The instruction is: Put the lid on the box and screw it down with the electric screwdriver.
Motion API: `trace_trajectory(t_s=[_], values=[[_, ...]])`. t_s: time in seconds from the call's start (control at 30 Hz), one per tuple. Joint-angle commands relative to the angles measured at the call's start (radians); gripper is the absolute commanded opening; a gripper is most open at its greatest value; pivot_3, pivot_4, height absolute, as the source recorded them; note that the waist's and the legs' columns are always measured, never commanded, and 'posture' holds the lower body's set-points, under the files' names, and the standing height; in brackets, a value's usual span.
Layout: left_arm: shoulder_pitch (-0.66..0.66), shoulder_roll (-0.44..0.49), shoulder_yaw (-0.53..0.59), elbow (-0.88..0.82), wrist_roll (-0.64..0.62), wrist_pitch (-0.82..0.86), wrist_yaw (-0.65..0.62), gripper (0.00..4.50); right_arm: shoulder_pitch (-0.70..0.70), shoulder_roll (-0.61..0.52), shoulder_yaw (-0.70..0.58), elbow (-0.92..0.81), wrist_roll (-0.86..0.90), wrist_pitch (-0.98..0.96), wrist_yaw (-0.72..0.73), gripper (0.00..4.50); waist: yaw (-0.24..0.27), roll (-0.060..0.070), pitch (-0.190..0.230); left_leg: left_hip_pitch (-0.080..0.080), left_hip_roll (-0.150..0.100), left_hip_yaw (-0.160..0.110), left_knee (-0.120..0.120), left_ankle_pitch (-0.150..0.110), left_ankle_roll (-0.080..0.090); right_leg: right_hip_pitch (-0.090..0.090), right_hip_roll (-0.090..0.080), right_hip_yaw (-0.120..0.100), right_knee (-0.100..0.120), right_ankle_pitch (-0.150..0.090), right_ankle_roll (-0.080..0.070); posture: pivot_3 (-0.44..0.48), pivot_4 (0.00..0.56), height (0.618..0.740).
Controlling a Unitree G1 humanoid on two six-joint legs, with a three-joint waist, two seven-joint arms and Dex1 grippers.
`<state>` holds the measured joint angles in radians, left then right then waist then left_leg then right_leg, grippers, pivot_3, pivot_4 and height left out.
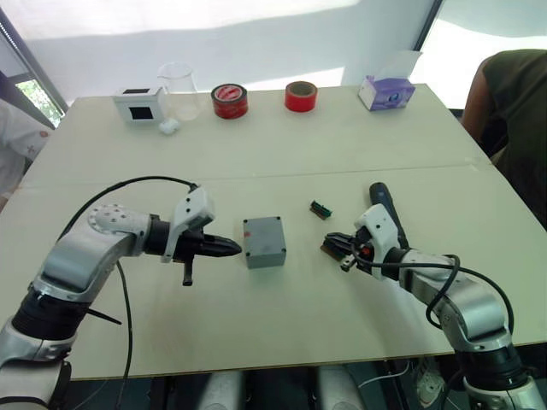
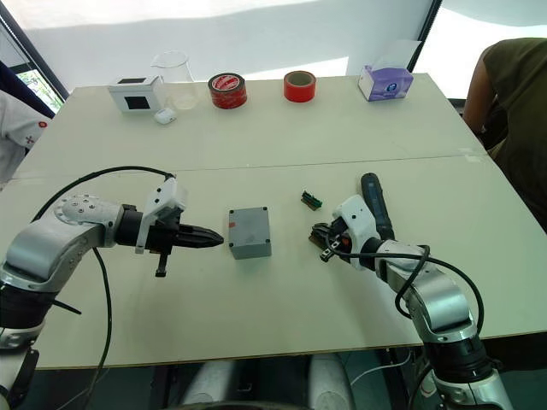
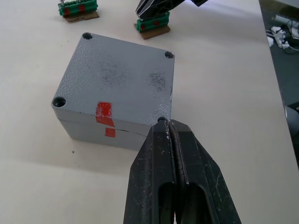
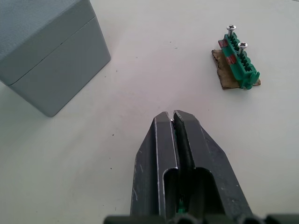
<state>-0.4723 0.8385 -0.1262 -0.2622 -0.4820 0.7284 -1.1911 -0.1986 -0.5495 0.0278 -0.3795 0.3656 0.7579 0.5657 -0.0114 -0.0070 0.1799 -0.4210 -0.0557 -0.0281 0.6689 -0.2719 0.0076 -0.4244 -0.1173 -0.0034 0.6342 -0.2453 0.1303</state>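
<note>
- A pale table [image 1: 282, 145] stands before a bright white wall; a person in dark green [image 1: 513, 111] sits at its 3 o'clock edge and a white sleeve [image 1: 17, 137] shows at 9 o'clock.
- Along the 12 o'clock edge stand a white box with a black window [image 1: 141, 103], a clear beaker [image 1: 179, 90], two red tape rolls [image 1: 229, 101] [image 1: 301, 96] and a purple tissue box [image 1: 386, 92].
- The grey box [image 1: 263, 242] sits mid-table with the lid [image 3: 121, 79] already on it, corner holes showing, red marks on the side facing the left arm.
- The left gripper [image 1: 231, 248], at the box's 9 o'clock, has its fingers pressed together, the tip touching or almost touching the lid's corner.
- The right gripper [image 1: 335, 248], at the box's 3 o'clock and apart from it, also has its fingers together.
- The electric screwdriver [image 2: 374, 205] lies on the table behind the right gripper.
- A small green terminal block with screws [image 4: 240, 67] lies at the box's 1 o'clock; a second one [image 3: 152, 23] lies at the right gripper's tips.
</note>
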Motion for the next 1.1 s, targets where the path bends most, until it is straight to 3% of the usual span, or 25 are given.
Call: trace_trajectory(t_s=[0.03,0.47,0.67,1.1], values=[[-0.005,0.003,0.013,-0.004,0.001,-0.022,0.002,0.00,0.005,-0.005,-0.026,-0.039,0.017,0.001,0.003,0.07,0.000,0.000,0.000,0.000,0.000,0.000,0.000,0.000,0.000,0.000,0.000,0.000,0.000,0.000,0.000,0.000,0.150,0.740],[-0.007,0.007,0.033,0.034,0.009,-0.034,0.009,0.00,-0.064,-0.055,-0.096,-0.164,0.107,0.075,0.020,0.07,0.000,0.000,0.000,0.000,0.000,0.000,0.000,0.000,0.000,0.000,0.000,0.000,0.000,0.000,0.000,0.000,0.150,0.740],[-0.011,-0.009,0.101,0.052,-0.034,0.009,0.058,0.00,-0.287,0.057,0.083,-0.074,0.071,0.037,0.027,0.07,-0.009,0.000,0.000,0.001,0.001,0.000,0.000,0.000,0.000,0.000,0.001,0.000,0.001,0.000,0.000,0.000,0.150,0.740],[0.005,-0.071,0.145,-0.010,-0.078,0.052,0.197,0.00,-0.318,0.102,0.186,0.072,-0.028,-0.092,0.067,0.07,-0.003,0.000,0.000,0.001,0.000,0.000,0.006,0.000,0.000,0.002,0.000,0.000,0.003,0.000,0.000,0.000,0.150,0.740]])
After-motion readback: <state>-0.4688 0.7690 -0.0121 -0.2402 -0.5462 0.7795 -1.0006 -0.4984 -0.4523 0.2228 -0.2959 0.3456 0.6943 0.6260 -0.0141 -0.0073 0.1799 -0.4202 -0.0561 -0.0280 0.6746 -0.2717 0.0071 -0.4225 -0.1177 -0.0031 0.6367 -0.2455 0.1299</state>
